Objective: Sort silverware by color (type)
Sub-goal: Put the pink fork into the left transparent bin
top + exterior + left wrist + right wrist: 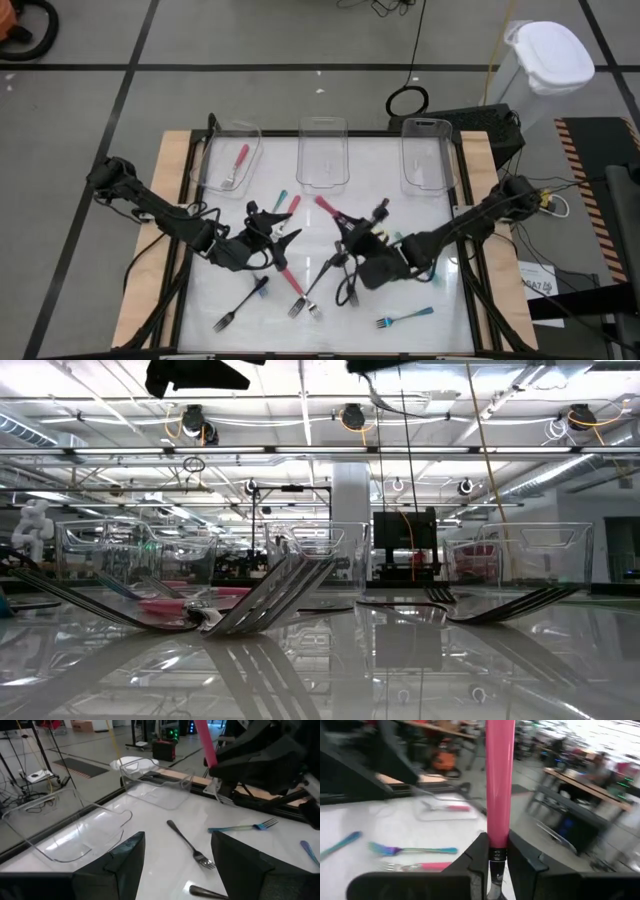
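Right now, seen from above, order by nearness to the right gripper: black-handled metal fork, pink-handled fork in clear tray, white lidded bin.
1. Black-handled metal fork, beside the right gripper.
2. Pink-handled fork, in left clear tray.
3. White lidded bin, far off to the right.

left gripper (pixel 272 238) open, right gripper (pixel 345 232) clamped

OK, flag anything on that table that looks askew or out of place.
Nothing is damaged or spilled. The loose forks lie scattered at all angles, as unsorted pieces would. Only the left tray holds a fork, pink-handled. The right gripper holds a pink fork by its neck, handle sticking out beyond the jaws.
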`<state>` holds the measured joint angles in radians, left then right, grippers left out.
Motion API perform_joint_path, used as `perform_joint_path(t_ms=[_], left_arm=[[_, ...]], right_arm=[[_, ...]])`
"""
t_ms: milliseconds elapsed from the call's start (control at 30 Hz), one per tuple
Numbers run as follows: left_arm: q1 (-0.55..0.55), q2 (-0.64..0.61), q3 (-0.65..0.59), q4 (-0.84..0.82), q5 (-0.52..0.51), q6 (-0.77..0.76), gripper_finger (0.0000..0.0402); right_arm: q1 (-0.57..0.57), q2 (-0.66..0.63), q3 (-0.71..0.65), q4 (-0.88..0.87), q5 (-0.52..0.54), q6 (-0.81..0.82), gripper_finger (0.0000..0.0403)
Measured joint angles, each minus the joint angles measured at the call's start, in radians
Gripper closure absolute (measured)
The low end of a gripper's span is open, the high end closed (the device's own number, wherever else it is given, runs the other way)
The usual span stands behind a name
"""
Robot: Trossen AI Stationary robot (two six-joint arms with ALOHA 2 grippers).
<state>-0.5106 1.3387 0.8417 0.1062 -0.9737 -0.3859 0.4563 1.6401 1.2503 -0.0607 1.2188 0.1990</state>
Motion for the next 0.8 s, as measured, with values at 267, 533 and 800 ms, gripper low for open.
perform_joint_path(t_ms=[267,533,800], left_arm=[[0.0,0.0,0.0,0.0,-0.002,0.0,0.0173],[0.0,0.0,0.0,0.035,-0.095,0.01,0.0173],[0.001,0.009,0.0,0.048,-0.174,0.01,0.0173]], right_arm=[[-0.114,-0.043,0.001,0.222,-0.311,-0.27,0.0358],[-0.216,0.024,-0.091,0.638,-0.466,-0.318,0.0358],[-0.242,0.044,-0.108,0.858,-0.516,-0.399,0.0358]])
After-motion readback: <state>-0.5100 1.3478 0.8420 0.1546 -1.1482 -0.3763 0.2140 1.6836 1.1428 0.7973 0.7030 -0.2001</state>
